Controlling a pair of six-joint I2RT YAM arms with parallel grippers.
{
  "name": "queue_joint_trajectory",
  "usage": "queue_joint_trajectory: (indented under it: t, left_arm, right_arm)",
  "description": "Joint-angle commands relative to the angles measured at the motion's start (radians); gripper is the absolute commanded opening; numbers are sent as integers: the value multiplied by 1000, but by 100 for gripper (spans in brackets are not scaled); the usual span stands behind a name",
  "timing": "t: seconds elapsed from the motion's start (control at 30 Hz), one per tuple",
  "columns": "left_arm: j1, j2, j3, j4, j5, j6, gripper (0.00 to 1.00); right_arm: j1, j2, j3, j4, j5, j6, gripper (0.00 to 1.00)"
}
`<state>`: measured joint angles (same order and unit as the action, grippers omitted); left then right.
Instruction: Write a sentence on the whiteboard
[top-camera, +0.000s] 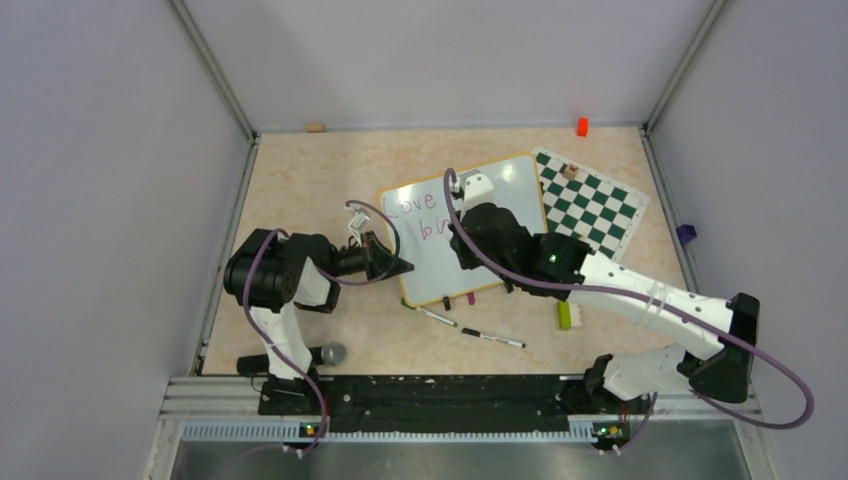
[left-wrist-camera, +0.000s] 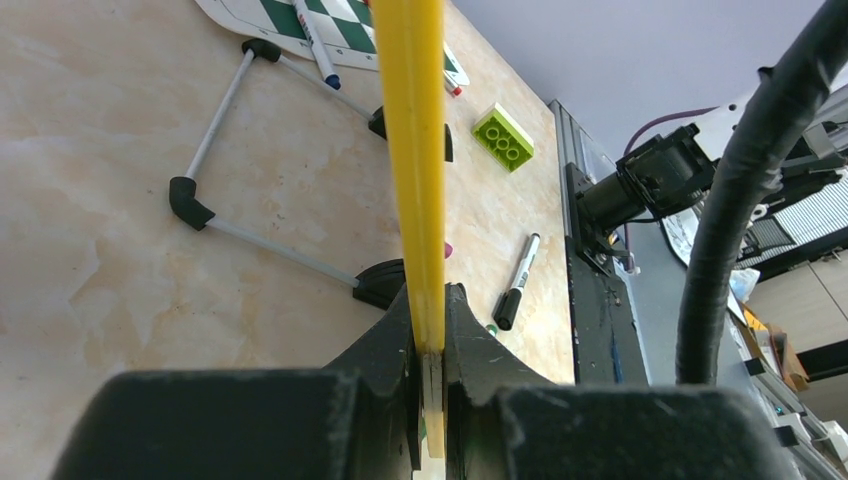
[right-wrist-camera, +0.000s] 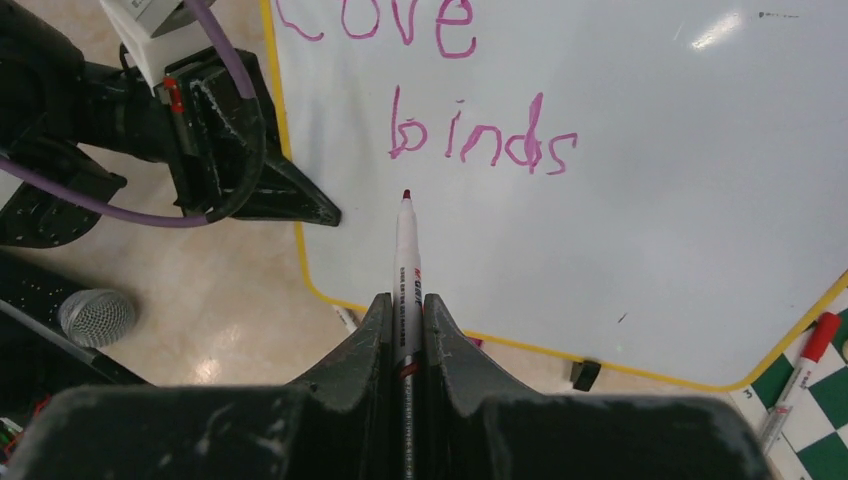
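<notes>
Grey mesh ball (top-camera: 333, 352): it sits on the bench (top-camera: 300, 180) behind the left claw, near that arm's base.
Left claw (top-camera: 392, 264): we see it clamped on the left edge of the whiteboard (top-camera: 448, 268), its fingers (left-wrist-camera: 385, 350) pressed to either side of the thin yellow frame.
Whiteboard: it sits between the two claws, running away ahead of the left one and spreading beneath the right one. The left wrist view meets its frame edge-on.
Black clip foot (left-wrist-camera: 381, 284): just beside the left claw's tips, against the frame, with a thin grey rod running from it.
Black-capped pen (left-wrist-camera: 517, 285): on the bench near the left claw, on the other side of the frame from the foot.
Green brick (left-wrist-camera: 503, 137): farther ahead of the left claw than that pen, on the same side of the frame.
Sentence (right-wrist-camera: 470, 140): we read purple-pink handwriting, "Love" over "binds", in two lines ahead of the right claw. From above, the arm hides most of the second word.
Right claw (right-wrist-camera: 405, 305): closed round a marker (right-wrist-camera: 407, 245), above the board's face.
Marker: it points straight out from the claw, its dark red tip just under the "b" of "binds". We cannot tell whether the tip touches the board.
Chess mat (top-camera: 592, 200): green and white, to the right of the right claw, right against the board's edge.
Red-capped pen (right-wrist-camera: 800, 375): it lies on the mat, off to the right claw's right.
</notes>
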<state>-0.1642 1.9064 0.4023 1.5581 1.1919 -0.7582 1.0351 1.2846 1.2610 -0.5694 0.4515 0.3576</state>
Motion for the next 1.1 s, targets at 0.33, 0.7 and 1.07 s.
queue_joint_trajectory:
  t: [0.33,0.7,1.07]
  left_arm:
    - [15,-33,-90,50,-53,98,0]
    - [-32,4,-37,61,32,48,0]
    - [-52,31,4,62,97,50,0]
  right_arm:
    - [158,47,-37,52,225,157,0]
    - [158,16,-60,76,261,188,0]
    - [157,-39,-112,76,264,220,0]
